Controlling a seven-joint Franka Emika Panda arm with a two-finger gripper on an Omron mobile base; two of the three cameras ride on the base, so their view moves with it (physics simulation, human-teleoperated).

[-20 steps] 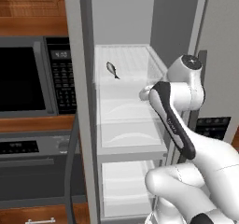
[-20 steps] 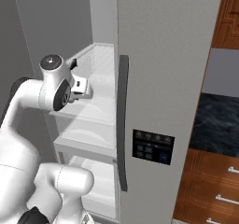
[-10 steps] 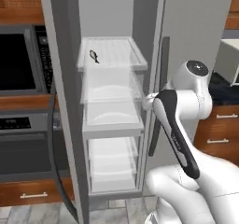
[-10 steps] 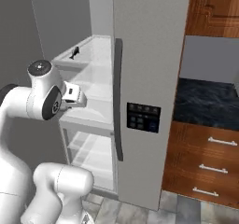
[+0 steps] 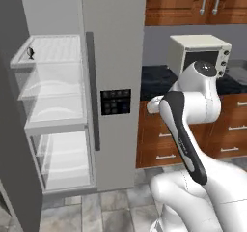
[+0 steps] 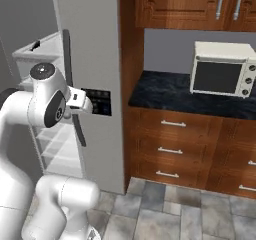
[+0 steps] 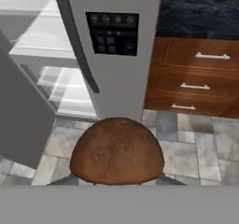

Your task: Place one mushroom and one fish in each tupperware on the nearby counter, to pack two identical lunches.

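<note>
Reading nothing legible anywhere; showing only small blurred icons and squares on the dark control panel [image 7: 112, 33] of the fridge door [image 5: 113, 57], too soft to make out as letters or digits; showing round knobs on the cream toaster oven [image 6: 223, 68] with no readable markings around them; bearing no label, brand or number on the wooden drawers [image 6: 172, 144] or on the black counter [image 6: 165, 88].
</note>
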